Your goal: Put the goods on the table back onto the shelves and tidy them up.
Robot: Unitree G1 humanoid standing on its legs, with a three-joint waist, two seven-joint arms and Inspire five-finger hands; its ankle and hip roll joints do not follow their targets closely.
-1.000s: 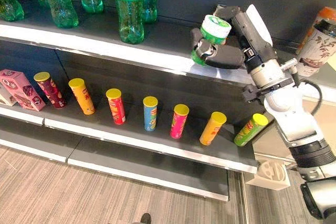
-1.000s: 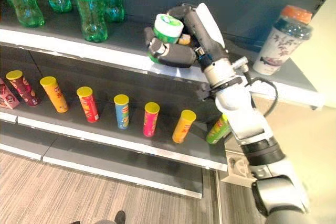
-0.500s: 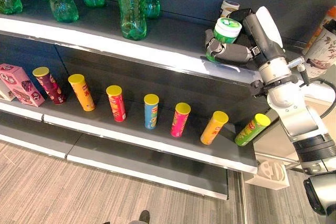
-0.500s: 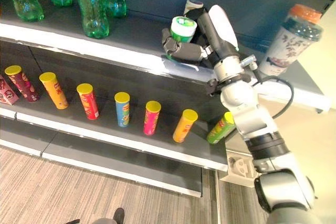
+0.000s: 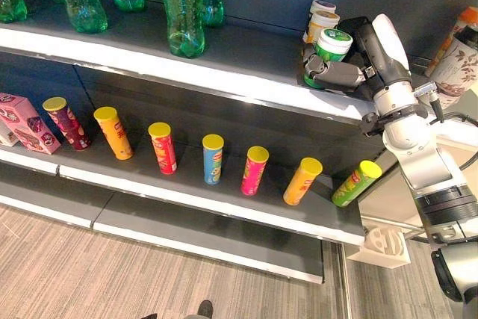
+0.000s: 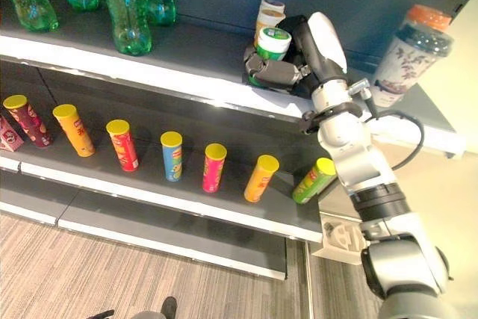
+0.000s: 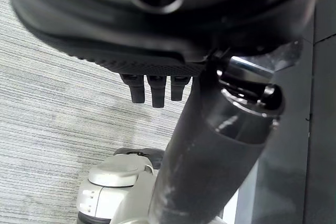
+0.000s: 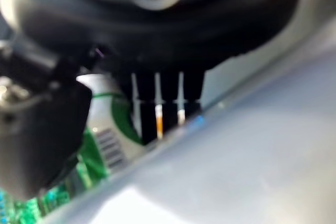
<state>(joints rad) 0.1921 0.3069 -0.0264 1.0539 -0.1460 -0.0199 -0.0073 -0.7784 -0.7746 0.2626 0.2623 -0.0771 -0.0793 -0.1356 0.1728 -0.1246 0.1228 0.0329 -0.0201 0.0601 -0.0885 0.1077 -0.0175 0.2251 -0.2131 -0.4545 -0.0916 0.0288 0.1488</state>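
Note:
My right hand (image 5: 342,75) is shut on a small green-and-white tub with a green lid (image 5: 331,41), fingers curled round its body. The tub stands upright on the upper shelf (image 5: 224,71), just in front of two similar pale tubs (image 5: 323,17) near the back wall. The right wrist view has the tub's green label (image 8: 105,129) between thumb and fingers. My left hand (image 7: 152,88) hangs over the grey floor with fingers relaxed and nothing in it.
Green bottles (image 5: 184,5) stand along the upper shelf's left part. A tall patterned cup with a dark lid (image 5: 457,56) is at its right end. On the lower shelf stands a row of chip tubes (image 5: 213,159), the green one (image 5: 356,183) tilted, with a pink box (image 5: 28,123) at the left.
My right hand has carried the green-lidded tub right and deeper onto the upper shelf, down beside the two pale tubs. The view has shifted slightly.

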